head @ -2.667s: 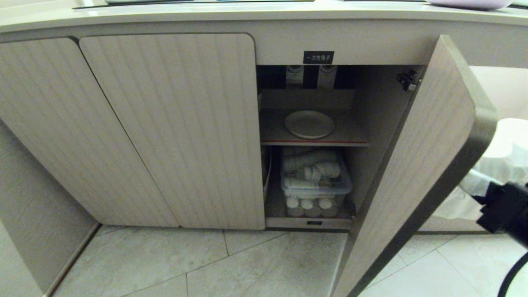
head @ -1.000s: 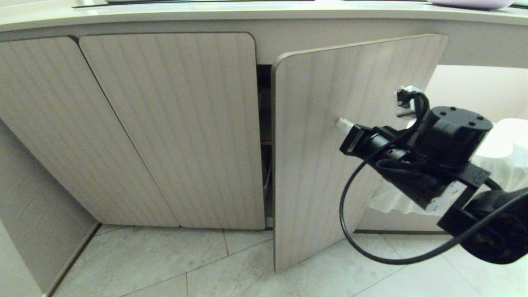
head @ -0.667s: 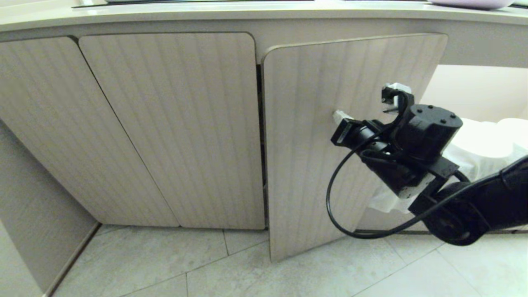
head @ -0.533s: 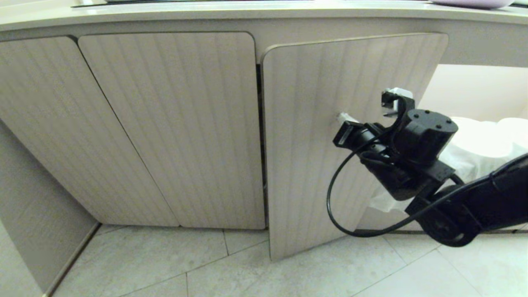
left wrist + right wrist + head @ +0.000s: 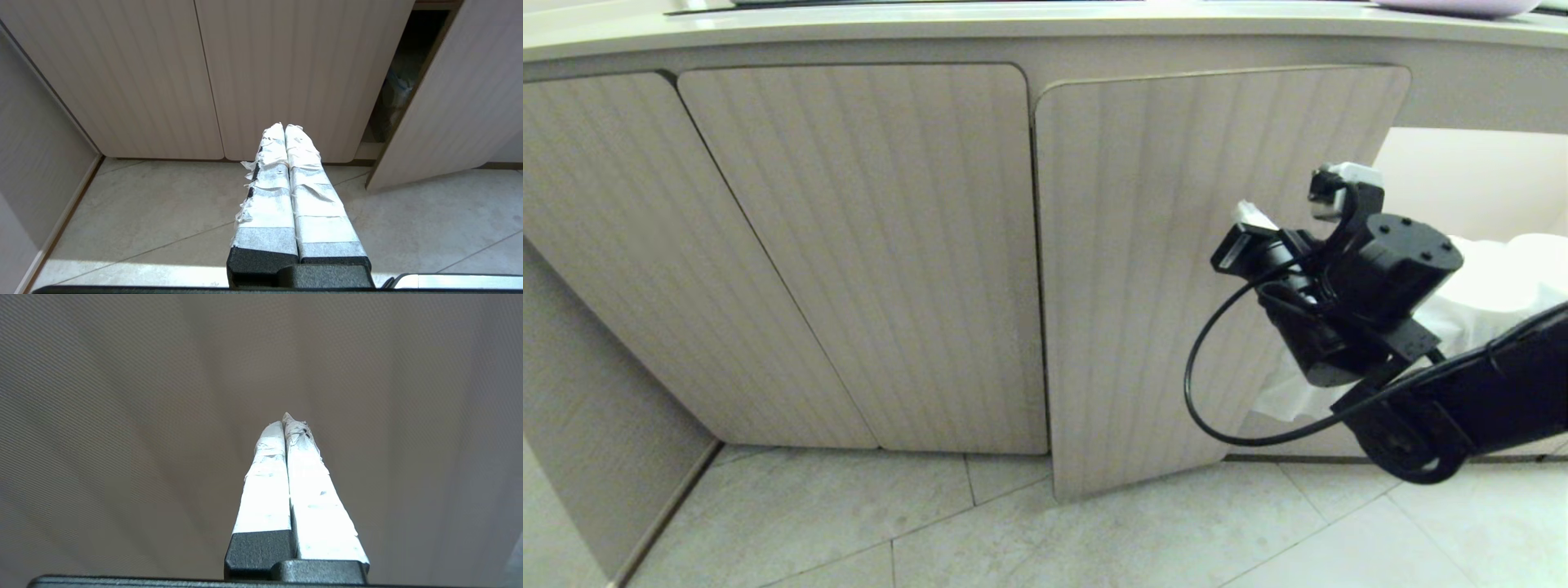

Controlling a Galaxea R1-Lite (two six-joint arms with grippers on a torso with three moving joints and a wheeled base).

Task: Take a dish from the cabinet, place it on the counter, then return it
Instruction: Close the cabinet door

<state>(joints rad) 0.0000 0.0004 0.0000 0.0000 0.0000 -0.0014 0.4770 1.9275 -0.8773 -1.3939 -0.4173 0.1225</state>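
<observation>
The cabinet (image 5: 866, 245) shows three ribbed doors in the head view: two on the left lying flush, and one right door (image 5: 1160, 269) that is nearly shut, its lower corner standing a little out over the floor (image 5: 849, 523). From the left wrist view that right door (image 5: 457, 102) leaves a dark gap beside it, with something pale and bluish dimly visible inside; what it is cannot be told. The dish is in none of the three views, so its place cannot be told; it is not in either gripper. One arm is in the head view: the right gripper (image 5: 1252, 217) sits in front of the right door's face, its two taped fingers pressed together with nothing between them, the tips at or just off the ribbed surface; contact cannot be told. One black cable (image 5: 1217, 408) loops down from the wrist. In the right wrist view the same clenched pair of fingers (image 5: 265, 477) points at a plain beige surface that fills the view. The left gripper (image 5: 284, 127) hangs low above the tiled floor, well apart from the doors, its two taped fingers also closed on nothing. The counter (image 5: 1013, 24) runs along the top of the head view, and one pale plate's edge (image 5: 1454, 6) shows at its far right. A white bag-lined bin (image 5: 1503, 286) stands behind the right arm.
</observation>
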